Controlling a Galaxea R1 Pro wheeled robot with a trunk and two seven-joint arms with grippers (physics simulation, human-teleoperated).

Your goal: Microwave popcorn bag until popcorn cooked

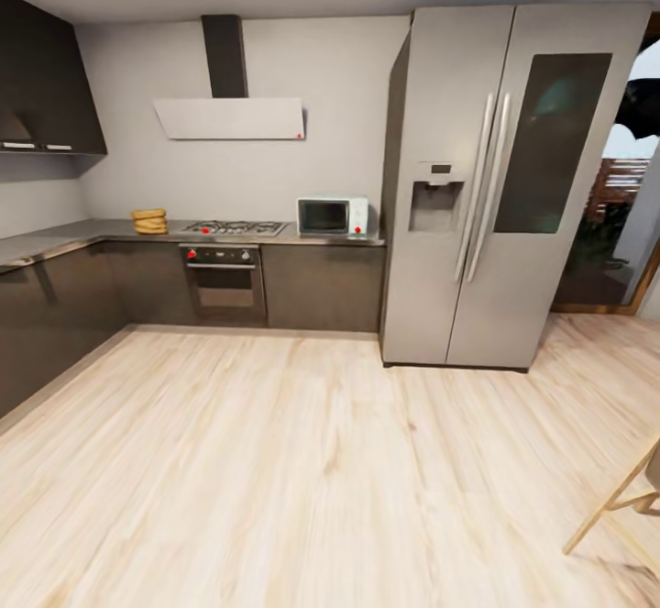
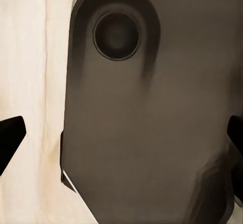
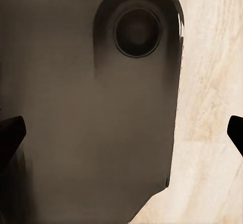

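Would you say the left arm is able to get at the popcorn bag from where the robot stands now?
Probably not. The popcorn bag sits on the far countertop, across a wide stretch of wood floor, and the open left gripper hangs over the robot's own base.

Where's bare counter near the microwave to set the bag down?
Bare patches: the countertop strip between the gas hob and microwave, and the long left run beyond the popcorn bag. Crowded: the microwave sits close to the fridge, leaving only a thin sliver there.
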